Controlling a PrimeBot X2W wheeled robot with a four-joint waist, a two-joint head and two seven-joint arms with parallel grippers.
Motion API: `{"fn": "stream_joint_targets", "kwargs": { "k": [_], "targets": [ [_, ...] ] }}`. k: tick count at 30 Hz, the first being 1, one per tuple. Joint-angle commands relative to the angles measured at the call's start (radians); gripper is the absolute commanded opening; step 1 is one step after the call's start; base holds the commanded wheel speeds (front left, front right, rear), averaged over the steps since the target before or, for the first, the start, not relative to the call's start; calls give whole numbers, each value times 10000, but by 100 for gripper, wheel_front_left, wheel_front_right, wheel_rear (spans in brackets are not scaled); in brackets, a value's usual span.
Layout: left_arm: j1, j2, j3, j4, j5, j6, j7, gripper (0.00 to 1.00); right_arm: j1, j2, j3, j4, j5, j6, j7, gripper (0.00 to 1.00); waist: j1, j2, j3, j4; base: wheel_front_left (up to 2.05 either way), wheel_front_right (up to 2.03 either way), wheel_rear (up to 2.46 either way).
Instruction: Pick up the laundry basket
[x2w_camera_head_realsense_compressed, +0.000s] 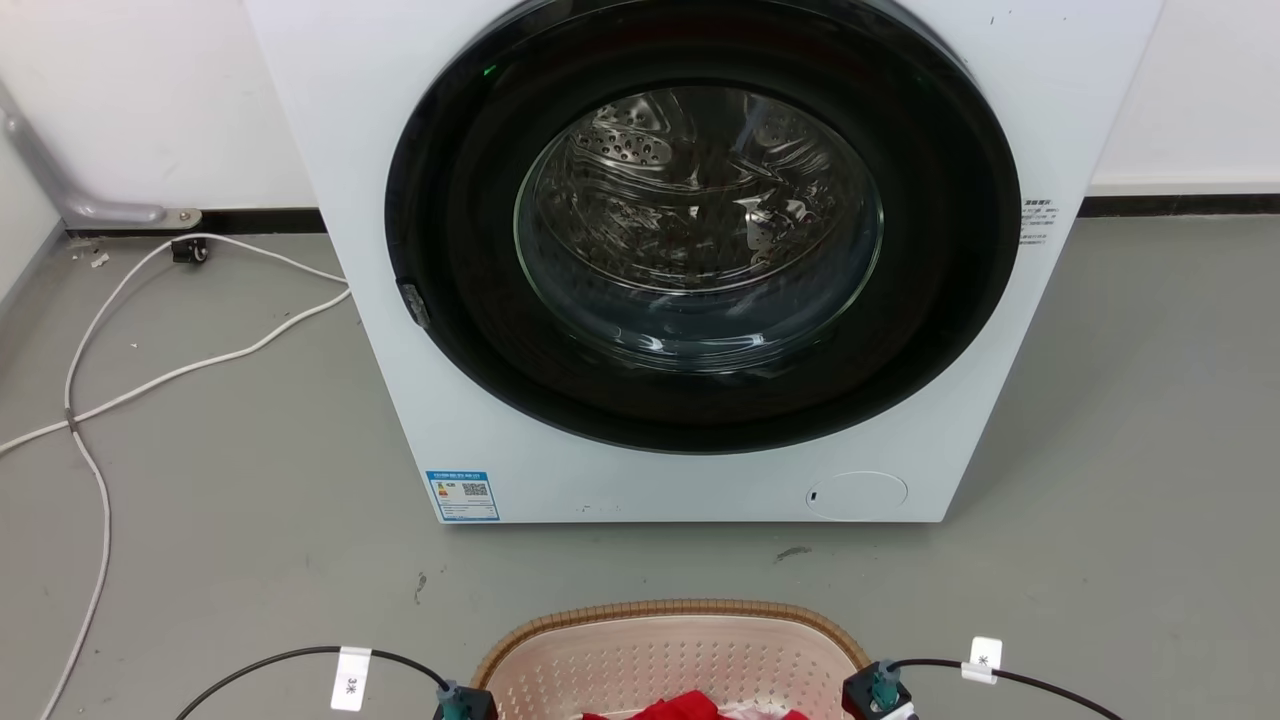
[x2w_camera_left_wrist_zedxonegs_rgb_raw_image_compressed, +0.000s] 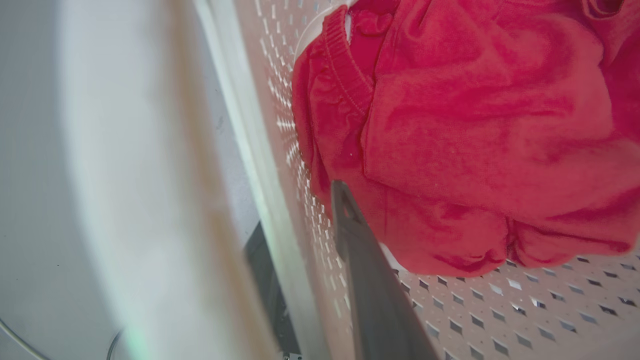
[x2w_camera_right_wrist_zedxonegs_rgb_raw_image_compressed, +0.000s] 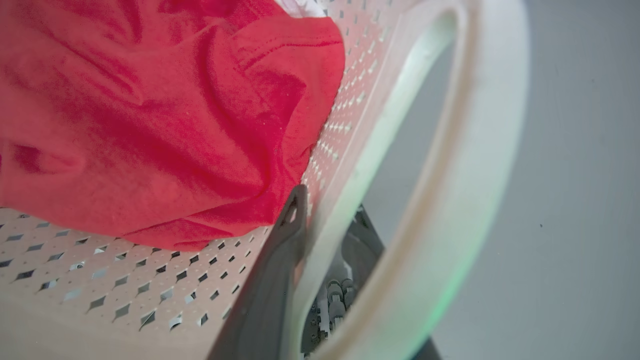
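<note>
White washing machine (x2w_camera_head_realsense_compressed: 690, 300) up top, and right in front of it on the grey floor (x2w_camera_head_realsense_compressed: 250, 550) is the laundry basket (x2w_camera_head_realsense_compressed: 660, 650), with a red garment (x2w_camera_head_realsense_compressed: 690, 708) bunched inside. My worry is that those thin perforated walls flex, so if one arm rises faster the basket tips and a wall slides out of its pinch. The left gripper (x2w_camera_left_wrist_zedxonegs_rgb_raw_image_compressed: 300, 210) and right gripper (x2w_camera_right_wrist_zedxonegs_rgb_raw_image_compressed: 327, 205) each straddle a side wall by its white handle (x2w_camera_right_wrist_zedxonegs_rgb_raw_image_compressed: 480, 150), one finger (x2w_camera_right_wrist_zedxonegs_rgb_raw_image_compressed: 280, 260) flat on the inner face. They're nearly closed on the plastic — outer fingers are mostly hidden, so I think clamped.

Washing machine (x2w_camera_head_realsense_compressed: 700, 260), red garment (x2w_camera_left_wrist_zedxonegs_rgb_raw_image_compressed: 475, 125), grey floor (x2w_camera_head_realsense_compressed: 200, 560)
</note>
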Motion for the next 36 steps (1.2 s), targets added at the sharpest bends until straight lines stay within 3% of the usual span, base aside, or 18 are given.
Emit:
{"fn": "stream_joint_targets", "kwargs": {
  "k": [1,36],
  "targets": [
    [114,-33,-86,-82,5,-28,-15,0,-54,151,104,-62,38,39,8,0,0,-1,-5,5,0,0,0],
    [-113,134,-1429,107,-1393,-28,-294,0,-277,132,1400,268,1292,37,-232,0,0,-1,-38,-14,0,0,0]
  ]
}}
